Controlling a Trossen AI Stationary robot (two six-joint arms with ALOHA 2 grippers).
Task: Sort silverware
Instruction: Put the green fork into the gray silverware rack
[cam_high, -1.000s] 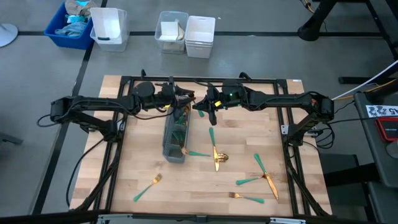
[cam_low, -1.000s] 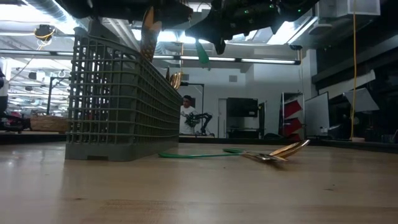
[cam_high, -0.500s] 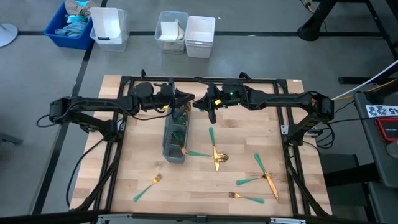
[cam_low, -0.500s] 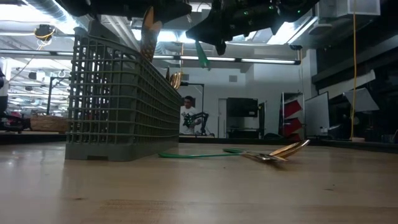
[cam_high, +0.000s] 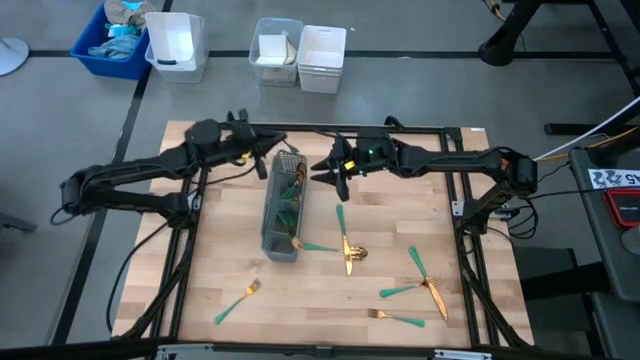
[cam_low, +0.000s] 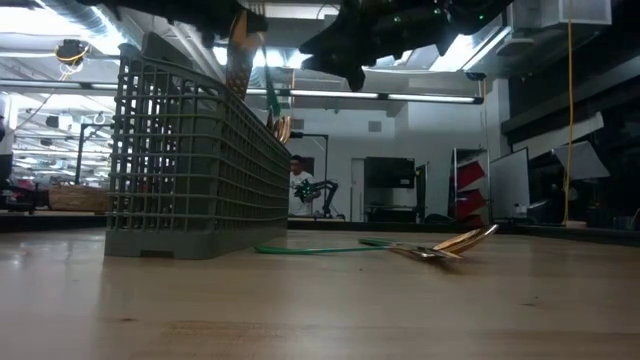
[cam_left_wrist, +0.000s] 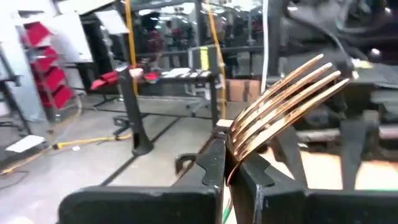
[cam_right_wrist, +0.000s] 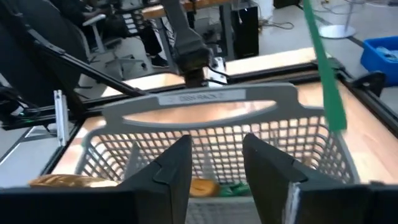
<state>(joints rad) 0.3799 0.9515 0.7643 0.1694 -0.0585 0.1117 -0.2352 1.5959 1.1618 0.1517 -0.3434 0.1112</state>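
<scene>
Pinching a gold-tined fork with a slim teal handle (cam_left_wrist: 292, 93), the left gripper (cam_left_wrist: 231, 168) has its fingers pressed together on the neck just under the tines. It hangs above the 11 o'clock corner of the grey mesh oblong caddy (cam_high: 268, 230). The grip is narrow and sits on smooth metal, so the fork could pivot or slip out. The fork's handle end is not clearly traceable, so I can't tell if it is lined up with a compartment. If it is released off-line, it may hit the caddy rim and bounce onto the wooden table (cam_high: 330, 300).

The right gripper (cam_right_wrist: 214, 155) has its fingers spread and holds nothing, at 2 o'clock of the caddy and close to the left arm. Both arms crowd the caddy's 12 o'clock end, so a clash is a risk.

Several pieces already stand inside the caddy and could block a drop. Loose gold-and-teal silverware (cam_high: 425, 280) lies from 3 to 5 o'clock of the caddy. One more small fork (cam_high: 237, 300) lies at 7 o'clock.
</scene>
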